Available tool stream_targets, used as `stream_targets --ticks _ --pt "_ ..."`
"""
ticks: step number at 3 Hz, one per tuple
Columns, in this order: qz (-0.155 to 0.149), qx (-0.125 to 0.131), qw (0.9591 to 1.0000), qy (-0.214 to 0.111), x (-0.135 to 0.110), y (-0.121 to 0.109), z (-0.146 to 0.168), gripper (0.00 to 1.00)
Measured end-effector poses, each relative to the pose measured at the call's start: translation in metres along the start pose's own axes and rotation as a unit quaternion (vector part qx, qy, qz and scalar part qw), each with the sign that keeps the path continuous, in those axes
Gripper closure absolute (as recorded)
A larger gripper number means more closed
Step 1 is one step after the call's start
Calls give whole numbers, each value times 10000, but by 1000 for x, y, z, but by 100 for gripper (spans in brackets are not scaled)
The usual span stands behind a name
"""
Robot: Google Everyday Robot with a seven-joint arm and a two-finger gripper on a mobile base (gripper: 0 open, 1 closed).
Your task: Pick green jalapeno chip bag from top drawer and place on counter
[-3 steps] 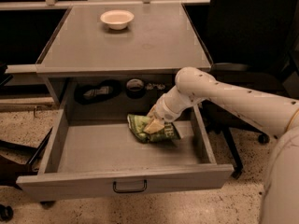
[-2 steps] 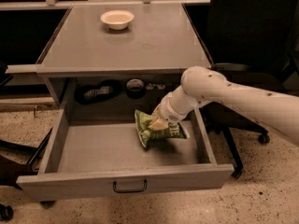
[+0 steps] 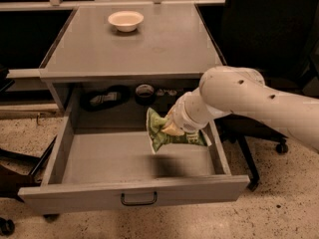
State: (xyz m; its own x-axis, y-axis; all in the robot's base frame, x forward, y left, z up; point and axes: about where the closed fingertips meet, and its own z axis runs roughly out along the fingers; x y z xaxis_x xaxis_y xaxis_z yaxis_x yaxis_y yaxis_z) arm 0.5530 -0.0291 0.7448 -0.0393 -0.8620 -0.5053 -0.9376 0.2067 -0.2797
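Observation:
The green jalapeno chip bag hangs in the air over the right half of the open top drawer, lifted clear of its floor and casting a shadow below. My gripper is shut on the bag's middle, at the end of my white arm that reaches in from the right. The counter lies just behind and above the drawer. The drawer's front panel with its dark wire handle faces the camera.
A small cream bowl stands at the back of the counter. A dark flat packet and a round dark can lie at the drawer's back. A black office chair stands to the right.
My gripper has lifted the green bag off the drawer floor and raised it; the bag now hangs tilted in the air.

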Motion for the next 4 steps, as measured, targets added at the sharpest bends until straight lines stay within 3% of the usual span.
stream_targets --ticks 1,2,3,4 --pt "-2 1 10000 0 0 0 0 100" --pt "-114 125 9999 16 -12 -14 -15 100" --pt "-466 439 9979 -56 -46 -57 -51 100" --pt "-777 907 9927 -194 -95 -122 -77 100"
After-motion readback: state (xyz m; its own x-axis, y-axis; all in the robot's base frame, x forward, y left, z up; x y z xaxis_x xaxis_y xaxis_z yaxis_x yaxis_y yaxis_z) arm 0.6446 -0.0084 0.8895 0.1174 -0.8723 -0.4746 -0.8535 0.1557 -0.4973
